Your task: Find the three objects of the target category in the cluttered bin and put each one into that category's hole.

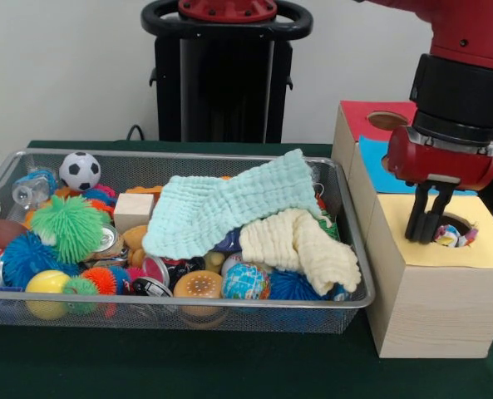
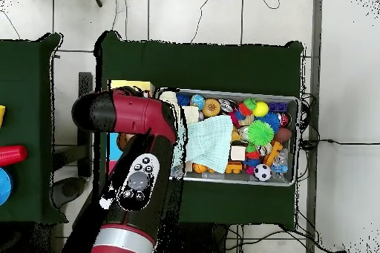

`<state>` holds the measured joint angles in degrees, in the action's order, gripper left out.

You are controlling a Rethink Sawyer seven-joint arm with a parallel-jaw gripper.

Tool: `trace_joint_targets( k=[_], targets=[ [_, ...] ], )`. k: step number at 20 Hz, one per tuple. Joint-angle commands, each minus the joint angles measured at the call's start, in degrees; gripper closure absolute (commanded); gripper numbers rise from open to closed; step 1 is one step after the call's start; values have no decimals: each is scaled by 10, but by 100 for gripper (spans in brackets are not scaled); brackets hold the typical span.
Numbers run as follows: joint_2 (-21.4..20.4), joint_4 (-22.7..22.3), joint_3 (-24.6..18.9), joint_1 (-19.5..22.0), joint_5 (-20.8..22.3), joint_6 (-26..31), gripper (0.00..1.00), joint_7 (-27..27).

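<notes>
My gripper hangs over the round hole in the yellow-topped wooden box, right of the bin. A polka-dot cloth bundle sits in that hole, touching the gripper's side. I cannot tell whether the gripper holds it. The wire-mesh bin is full of toys; no other polka-dot bundle shows in it. In the overhead view the arm hides the gripper and most of the boxes; the bin lies to its right.
A mint waffle cloth and a cream one lie over the bin's right half. Spiky balls, a soccer ball and cans fill the left. A blue-topped box and a red-topped box stand behind.
</notes>
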<state>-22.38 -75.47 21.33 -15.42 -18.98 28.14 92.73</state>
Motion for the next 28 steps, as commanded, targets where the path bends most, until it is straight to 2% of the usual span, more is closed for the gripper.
trace_joint_targets(
  k=[1, 6, 11, 16, 22, 28],
  targets=[
    [8, -41, -82, 16, -29, 94, 100, 125],
    [6, -49, -101, 18, -50, 106, 100, 131],
    [0, -70, -131, 27, -68, 66, 100, 119],
    [-5, -80, -139, 29, -69, 51, 100, 115],
    [1, -89, -133, 29, -45, 17, 100, 102],
    [25, -76, -82, 12, -1, -12, 100, 93]
  ],
)
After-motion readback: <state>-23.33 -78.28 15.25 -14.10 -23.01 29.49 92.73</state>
